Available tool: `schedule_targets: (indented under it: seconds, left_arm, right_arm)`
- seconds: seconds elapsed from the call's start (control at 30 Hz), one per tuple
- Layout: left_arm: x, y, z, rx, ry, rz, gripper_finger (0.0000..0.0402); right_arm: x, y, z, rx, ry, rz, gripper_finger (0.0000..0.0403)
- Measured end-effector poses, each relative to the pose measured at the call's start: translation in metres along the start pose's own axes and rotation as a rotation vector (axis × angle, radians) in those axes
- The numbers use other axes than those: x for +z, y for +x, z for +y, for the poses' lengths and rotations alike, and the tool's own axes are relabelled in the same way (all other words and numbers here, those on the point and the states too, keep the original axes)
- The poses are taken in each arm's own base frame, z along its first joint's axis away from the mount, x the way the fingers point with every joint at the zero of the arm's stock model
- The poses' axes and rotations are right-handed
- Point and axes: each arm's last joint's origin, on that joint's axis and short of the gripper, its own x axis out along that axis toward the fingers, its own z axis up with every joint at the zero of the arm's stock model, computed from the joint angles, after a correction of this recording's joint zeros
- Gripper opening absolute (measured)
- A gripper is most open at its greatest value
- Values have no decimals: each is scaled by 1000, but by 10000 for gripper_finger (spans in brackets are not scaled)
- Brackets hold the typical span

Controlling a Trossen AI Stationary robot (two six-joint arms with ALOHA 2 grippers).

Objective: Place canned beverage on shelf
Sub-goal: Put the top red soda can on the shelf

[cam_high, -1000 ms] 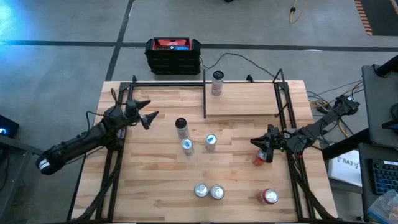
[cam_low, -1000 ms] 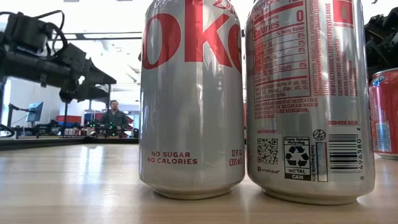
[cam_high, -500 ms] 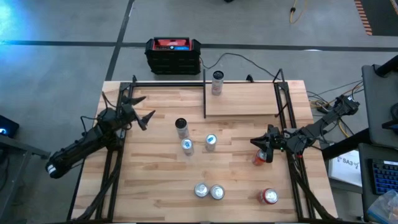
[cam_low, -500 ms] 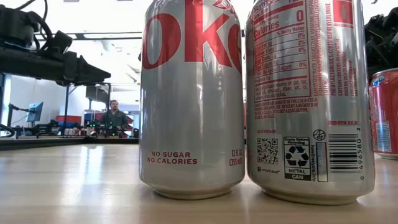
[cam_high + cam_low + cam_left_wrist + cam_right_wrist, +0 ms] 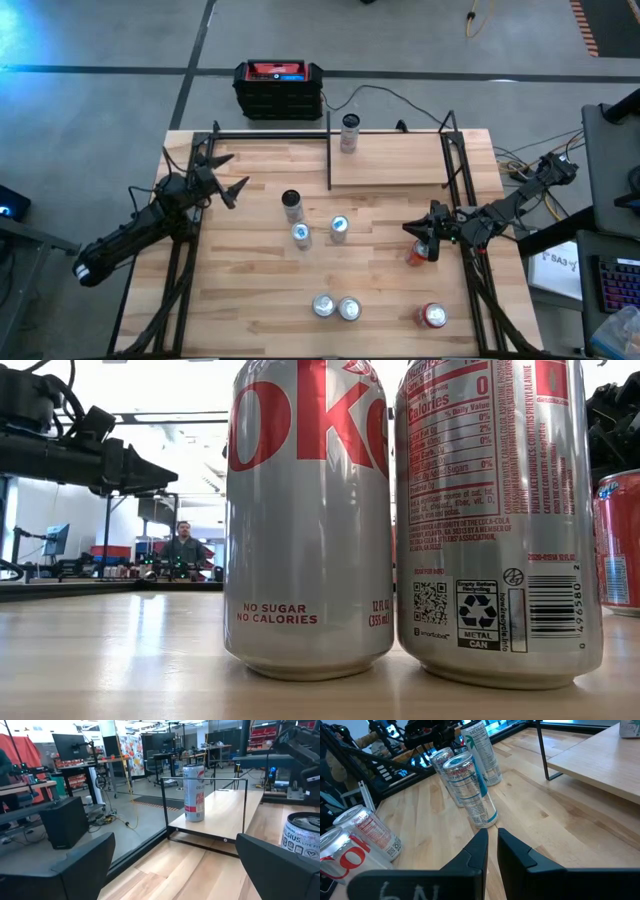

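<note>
The shelf (image 5: 395,160), a light wood board edged by black rods, stands at the table's far right and holds one upright silver can (image 5: 349,132); both also show in the left wrist view, the shelf (image 5: 220,815) and the can (image 5: 194,792). My left gripper (image 5: 226,178) hovers open and empty at the table's far left, pointing toward the shelf. My right gripper (image 5: 408,230) is shut and empty near the table's right edge, above an orange can (image 5: 414,255). In the right wrist view its fingers (image 5: 491,842) point at three standing cans (image 5: 470,790).
Three cans stand mid-table (image 5: 301,235), (image 5: 339,228), (image 5: 291,205). Two Diet Coke cans (image 5: 336,307) stand near the front edge, filling the low view (image 5: 308,520). A red can (image 5: 434,316) stands at the front right. Black frame rods (image 5: 190,250) run along both sides. A person shows far behind the table.
My left gripper has drawn back a little toward the table's left edge and risen, staying open. My right gripper and the cans have kept still.
</note>
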Motion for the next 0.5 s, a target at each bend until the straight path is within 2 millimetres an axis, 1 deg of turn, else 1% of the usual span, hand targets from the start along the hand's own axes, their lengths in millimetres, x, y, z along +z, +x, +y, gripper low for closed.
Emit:
schedule_targets:
  seconds: [0.5]
  left_arm:
    - [0,0,0,0,0,-2,398]
  right_arm:
    - [1,0,1,2,12,-14,29]
